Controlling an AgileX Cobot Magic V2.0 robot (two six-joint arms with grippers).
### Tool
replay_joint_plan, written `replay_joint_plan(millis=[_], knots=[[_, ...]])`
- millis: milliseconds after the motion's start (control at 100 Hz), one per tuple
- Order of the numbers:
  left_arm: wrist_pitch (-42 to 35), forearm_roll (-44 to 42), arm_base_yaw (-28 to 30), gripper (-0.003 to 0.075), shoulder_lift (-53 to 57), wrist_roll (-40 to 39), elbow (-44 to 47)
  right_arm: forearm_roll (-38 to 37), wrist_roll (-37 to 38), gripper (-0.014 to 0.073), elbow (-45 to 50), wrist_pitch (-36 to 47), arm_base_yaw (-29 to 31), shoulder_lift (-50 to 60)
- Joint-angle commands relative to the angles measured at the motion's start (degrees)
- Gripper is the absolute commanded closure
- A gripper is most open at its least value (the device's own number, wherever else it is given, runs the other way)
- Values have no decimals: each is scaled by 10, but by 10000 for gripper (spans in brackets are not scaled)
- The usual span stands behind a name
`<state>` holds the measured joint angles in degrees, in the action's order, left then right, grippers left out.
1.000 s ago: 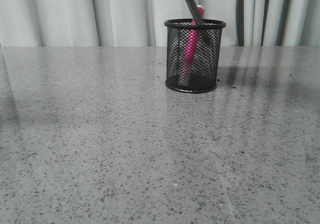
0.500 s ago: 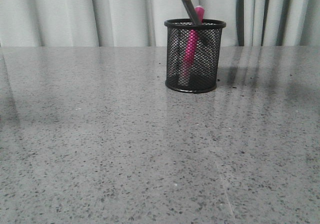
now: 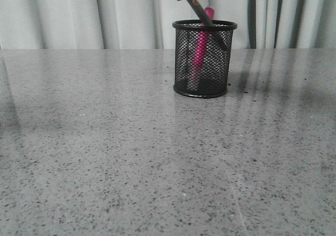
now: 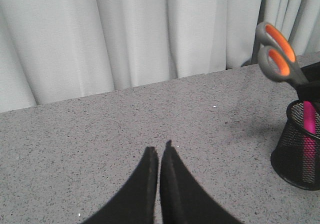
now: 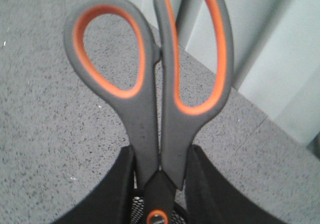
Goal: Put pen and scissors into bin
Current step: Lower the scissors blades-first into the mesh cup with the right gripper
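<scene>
Scissors (image 5: 155, 109) going blades-down into bin (image 3: 204, 57) beside pen (image 3: 199, 49), right gripper (image 5: 159, 184) pinching them; releasing only once settled.

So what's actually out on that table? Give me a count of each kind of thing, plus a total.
Pens: 1, the pink pen standing inside the cup
Scissors: 1, the scissors, blades down in the cup, handles gripped by the right end effector
Mesh cups: 1, the black bin
Total: 3
</scene>
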<state>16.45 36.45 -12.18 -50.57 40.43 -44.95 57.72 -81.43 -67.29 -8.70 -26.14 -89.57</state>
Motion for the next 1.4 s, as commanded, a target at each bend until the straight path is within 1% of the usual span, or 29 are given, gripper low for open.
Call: replay_joint_plan(millis=[0, 160, 290, 380, 480, 630, 890, 1320, 1390], knots=[[-36, 13, 2, 739, 7, -2, -15, -12, -42, 670, -23, 16, -6, 22], [-36, 13, 2, 739, 7, -2, -15, -15, -146, 670, -24, 41, -31, 22], [-36, 13, 2, 739, 7, -2, -15, -17, -181, 670, -24, 87, -50, 22], [-36, 13, 2, 739, 7, -2, -15, -27, -200, 670, -24, 96, -59, 23], [-36, 13, 2, 739, 7, -2, -15, -17, -200, 670, -24, 96, -62, 28], [-37, 13, 2, 739, 7, -2, -15, 56, -200, 670, -24, 94, -62, 36], [-33, 13, 2, 739, 5, -2, -15, 90, -200, 670, -24, 87, -62, 44], [-33, 13, 2, 739, 5, -2, -15, 92, -200, 670, -24, 93, -60, 69], [-33, 13, 2, 739, 5, -2, -15, 90, -189, 670, -24, 75, -49, 69]])
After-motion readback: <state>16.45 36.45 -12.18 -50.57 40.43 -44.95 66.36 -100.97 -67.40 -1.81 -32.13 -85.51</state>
